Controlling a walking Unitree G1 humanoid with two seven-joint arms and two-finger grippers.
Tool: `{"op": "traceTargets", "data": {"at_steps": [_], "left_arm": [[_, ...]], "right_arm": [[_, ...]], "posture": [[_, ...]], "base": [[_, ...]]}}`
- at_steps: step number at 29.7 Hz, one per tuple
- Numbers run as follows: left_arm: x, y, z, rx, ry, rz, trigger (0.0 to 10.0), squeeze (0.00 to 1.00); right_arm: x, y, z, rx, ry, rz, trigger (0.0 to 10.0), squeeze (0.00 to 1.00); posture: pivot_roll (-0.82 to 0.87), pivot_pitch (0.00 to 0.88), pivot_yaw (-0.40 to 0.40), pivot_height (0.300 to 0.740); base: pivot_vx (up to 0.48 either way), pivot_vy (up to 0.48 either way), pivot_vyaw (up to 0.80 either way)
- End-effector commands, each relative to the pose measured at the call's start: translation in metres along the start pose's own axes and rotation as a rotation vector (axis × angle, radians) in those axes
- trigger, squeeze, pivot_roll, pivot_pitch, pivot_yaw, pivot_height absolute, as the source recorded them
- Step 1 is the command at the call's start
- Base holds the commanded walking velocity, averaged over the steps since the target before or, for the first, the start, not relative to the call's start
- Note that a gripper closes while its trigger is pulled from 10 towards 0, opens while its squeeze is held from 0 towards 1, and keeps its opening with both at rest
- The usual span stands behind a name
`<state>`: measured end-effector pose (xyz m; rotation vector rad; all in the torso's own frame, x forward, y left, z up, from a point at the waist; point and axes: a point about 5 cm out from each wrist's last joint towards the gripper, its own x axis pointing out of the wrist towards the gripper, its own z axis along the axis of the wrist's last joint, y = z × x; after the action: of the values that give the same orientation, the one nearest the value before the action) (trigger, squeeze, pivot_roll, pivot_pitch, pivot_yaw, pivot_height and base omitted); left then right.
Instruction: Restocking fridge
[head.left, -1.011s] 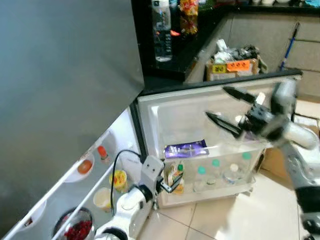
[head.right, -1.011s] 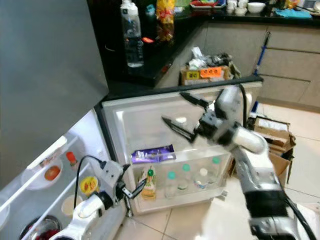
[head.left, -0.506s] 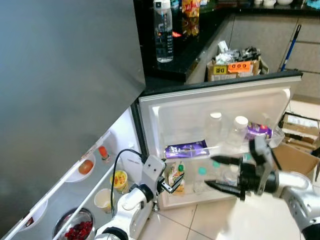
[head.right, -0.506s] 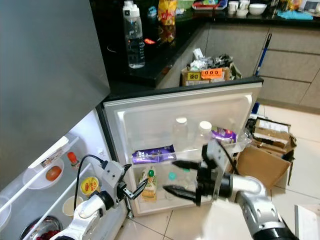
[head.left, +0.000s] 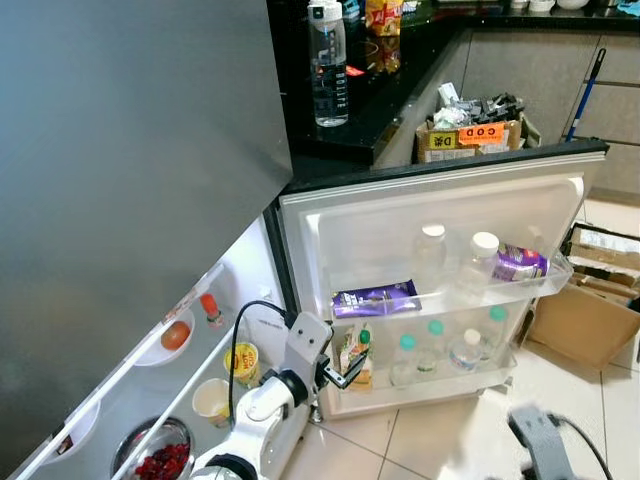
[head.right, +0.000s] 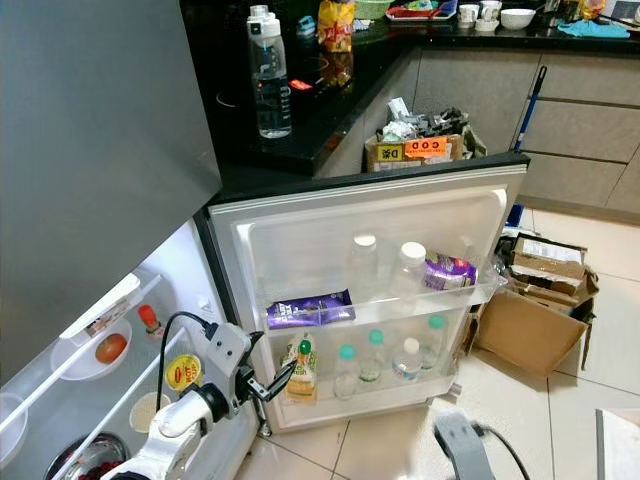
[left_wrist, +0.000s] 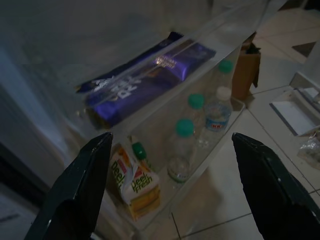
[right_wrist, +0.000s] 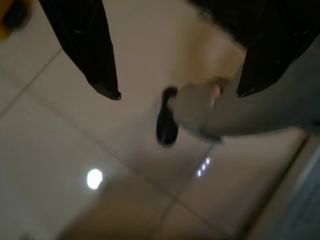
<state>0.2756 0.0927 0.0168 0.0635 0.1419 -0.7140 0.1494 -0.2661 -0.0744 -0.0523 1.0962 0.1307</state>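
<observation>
Low down, the left gripper (fingers spread wide, nothing between them) faces the fridge door, near the juice carton at the bottom shelf's left end.

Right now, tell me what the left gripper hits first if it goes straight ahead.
Probably the clear front wall of the lower door shelf; the left gripper points at the green-capped bottles behind it. Depth is uncertain.

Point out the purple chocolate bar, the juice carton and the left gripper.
purple chocolate bar (head.left: 374, 299), left eye view, middle of the wrapper.
juice carton (head.right: 300, 372), right eye view, front face.
left gripper (left_wrist: 170, 190), left wrist view, midway between its open fingertips.
</observation>
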Motion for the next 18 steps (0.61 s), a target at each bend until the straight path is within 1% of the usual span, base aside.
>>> {"op": "traceTargets", "data": {"at_steps": [1,2,3,4,5,6,7,10,13,18], "left_arm": [[0.0,-0.001,-0.005,-0.02,0.04,0.009,10.0,0.0],[0.0,-0.001,-0.007,-0.024,0.052,0.012,10.0,0.0],[0.0,-0.001,-0.007,-0.024,0.052,0.012,10.0,0.0],[-0.002,-0.002,-0.01,-0.031,0.069,0.011,10.0,0.0],[-0.002,-0.002,-0.01,-0.031,0.069,0.011,10.0,0.0],[-0.006,-0.003,-0.016,-0.039,0.096,0.005,10.0,0.0],[-0.007,-0.005,-0.019,-0.045,0.106,-0.001,10.0,0.0],[-0.008,-0.005,-0.02,-0.048,0.112,-0.005,10.0,0.0],[-0.008,-0.007,-0.021,-0.066,0.118,-0.008,10.0,0.0],[-0.007,-0.008,-0.021,-0.068,0.122,-0.009,10.0,0.0]], "right_arm": [[0.002,0.008,-0.023,0.062,0.057,-0.039,10.0,0.0],[0.002,0.012,-0.032,0.065,0.08,-0.052,10.0,0.0],[0.002,0.012,-0.032,0.065,0.08,-0.052,10.0,0.0],[0.002,0.017,-0.041,0.056,0.109,-0.053,10.0,0.0],[0.002,0.017,-0.041,0.056,0.109,-0.053,10.0,0.0],[0.002,0.025,-0.054,0.053,0.143,-0.06,10.0,0.0],[0.003,0.027,-0.057,0.041,0.152,-0.058,10.0,0.0],[0.003,0.028,-0.058,0.032,0.155,-0.061,10.0,0.0],[0.004,0.028,-0.055,0.025,0.144,-0.072,10.0,0.0],[0.004,0.027,-0.051,0.011,0.134,-0.081,10.0,0.0]], "posture": [[-0.22,0.0,0.046,0.74],[-0.22,0.0,0.046,0.74],[-0.22,0.0,0.046,0.74],[-0.21,0.0,0.044,0.74],[-0.21,0.0,0.044,0.74],[-0.21,0.0,0.044,0.74],[-0.21,0.0,0.043,0.74],[-0.21,0.0,0.043,0.74],[-0.22,0.0,0.041,0.74],[-0.22,0.0,0.037,0.74]], "base": [[0.0,0.0,0.0],[0.0,0.0,0.0],[0.0,0.0,0.0],[0.0,0.0,0.0],[0.0,0.0,0.0],[0.0,0.0,0.0],[0.0,-0.368,0.0],[0.0,-0.368,0.0],[0.0,-0.456,0.0],[0.0,-0.466,0.0]]}}
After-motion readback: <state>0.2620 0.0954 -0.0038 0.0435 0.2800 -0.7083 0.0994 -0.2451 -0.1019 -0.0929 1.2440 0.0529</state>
